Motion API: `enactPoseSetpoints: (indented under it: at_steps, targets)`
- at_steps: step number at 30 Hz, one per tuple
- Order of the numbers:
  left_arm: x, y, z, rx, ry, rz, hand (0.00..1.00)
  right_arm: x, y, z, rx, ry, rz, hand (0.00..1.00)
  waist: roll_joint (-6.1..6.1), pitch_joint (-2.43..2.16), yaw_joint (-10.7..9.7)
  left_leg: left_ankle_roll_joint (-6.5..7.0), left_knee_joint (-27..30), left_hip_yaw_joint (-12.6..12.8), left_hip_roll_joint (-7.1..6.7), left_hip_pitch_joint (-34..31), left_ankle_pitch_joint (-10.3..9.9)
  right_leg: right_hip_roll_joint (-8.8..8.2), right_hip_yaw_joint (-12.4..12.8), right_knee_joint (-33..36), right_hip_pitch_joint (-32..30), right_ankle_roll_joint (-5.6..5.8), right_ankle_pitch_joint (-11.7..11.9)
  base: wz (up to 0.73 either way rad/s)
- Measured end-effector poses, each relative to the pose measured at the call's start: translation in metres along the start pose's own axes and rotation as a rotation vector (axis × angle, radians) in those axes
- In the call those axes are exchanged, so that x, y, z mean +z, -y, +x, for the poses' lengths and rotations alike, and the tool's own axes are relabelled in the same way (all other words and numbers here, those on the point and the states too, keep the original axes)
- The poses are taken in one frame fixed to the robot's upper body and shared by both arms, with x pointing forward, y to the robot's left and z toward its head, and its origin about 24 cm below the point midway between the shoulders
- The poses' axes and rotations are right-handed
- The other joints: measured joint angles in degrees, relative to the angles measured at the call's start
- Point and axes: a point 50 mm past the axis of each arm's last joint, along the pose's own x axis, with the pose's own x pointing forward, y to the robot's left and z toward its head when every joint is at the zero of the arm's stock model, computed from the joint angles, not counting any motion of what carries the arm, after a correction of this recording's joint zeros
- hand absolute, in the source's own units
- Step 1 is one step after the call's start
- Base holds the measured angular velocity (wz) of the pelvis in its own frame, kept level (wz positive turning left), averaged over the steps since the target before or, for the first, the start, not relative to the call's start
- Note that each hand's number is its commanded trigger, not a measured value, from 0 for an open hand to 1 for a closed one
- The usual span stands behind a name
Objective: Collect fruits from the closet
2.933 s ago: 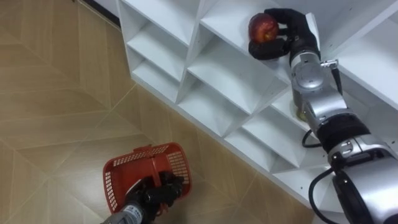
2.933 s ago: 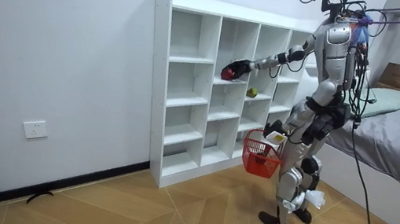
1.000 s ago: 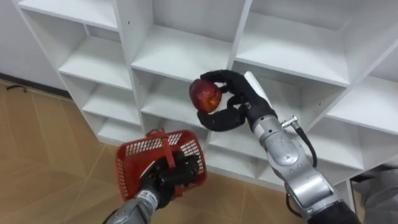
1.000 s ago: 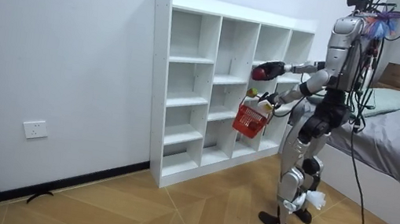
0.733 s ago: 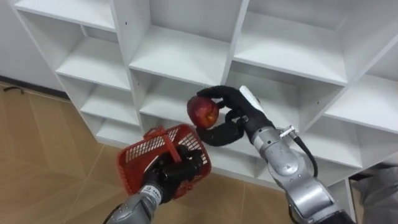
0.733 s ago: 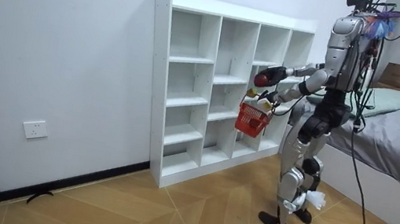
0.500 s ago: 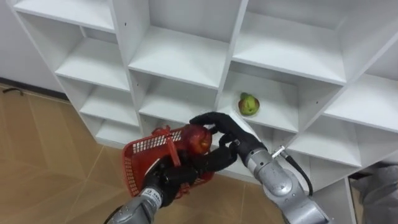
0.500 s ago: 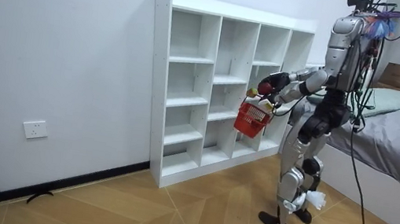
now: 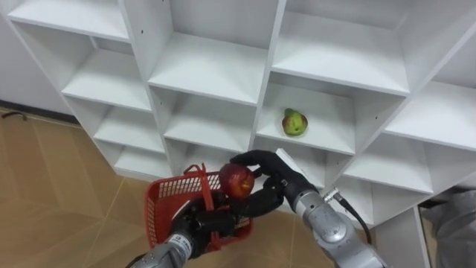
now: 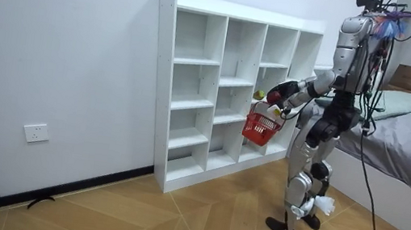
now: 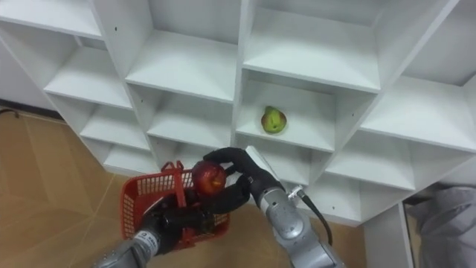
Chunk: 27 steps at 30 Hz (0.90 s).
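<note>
In the left eye view, the right hand [image 9: 269, 184] was curled round the apple [image 9: 236, 179], thumb below and fingers over the top, so the fruit sat pinched at the hand's left end. The apple hung over the right, closet-side corner of the basket [image 9: 158, 208], above the rim and not inside it. The left hand [image 9: 195, 223] was closed on the basket at its near side, seemingly round the handle, and held the mouth facing up. The open middle of the basket lay down and to the left of the apple, so I judged that the release called for a short move that way, or for the basket to come right. A pear [image 9: 294, 123] lay in a compartment of the closet [image 9: 216, 71], up and to the right, well apart from both hands; the right hand was the nearer one to it.

In the room view, the robot stood upright facing the closet's columns on the room view's right, with a bed behind it. The right hand was close above the basket with no clear gap between them. The apple was too small there to make out.

In the right eye view, the relation read the same: the apple sat over the basket's right edge, with the mesh showing below and to its left, and the pear was alone in its compartment above.
</note>
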Motion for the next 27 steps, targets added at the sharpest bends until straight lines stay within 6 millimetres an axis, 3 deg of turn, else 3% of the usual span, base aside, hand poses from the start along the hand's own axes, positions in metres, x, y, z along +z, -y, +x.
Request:
enactPoseSetpoints:
  at_steps: [17, 19, 27]
  targets:
    - [-0.002, 0.000, -0.001, -0.003, -0.017, 0.047, 1.00, -0.008, 0.000, 0.004, 0.014, -0.033, -0.005, 1.00, -0.23, -0.15, 0.05, 0.01, 0.20, -0.14, -0.03, -0.08, 0.00, -0.08, -0.22, 0.07, 0.03, 0.02, -0.02, 0.00]
    - [-0.004, 0.000, -0.001, -0.007, -0.025, 0.056, 1.00, -0.011, 0.001, 0.005, 0.015, -0.050, -0.011, 1.00, -0.62, -0.35, -0.14, 0.01, 0.21, -0.24, -0.04, -0.04, 0.00, -0.10, -0.24, 0.05, 0.11, 0.02, -0.02, 0.00]
    - [-0.006, 0.002, -0.001, -0.025, -0.032, 0.061, 1.00, -0.013, 0.005, 0.009, 0.009, -0.073, -0.022, 1.00, -2.44, -0.33, -0.04, 0.02, 0.79, -0.91, -0.10, -0.01, 0.00, -0.45, -0.86, 0.00, 0.65, 0.03, -0.04, 0.04]
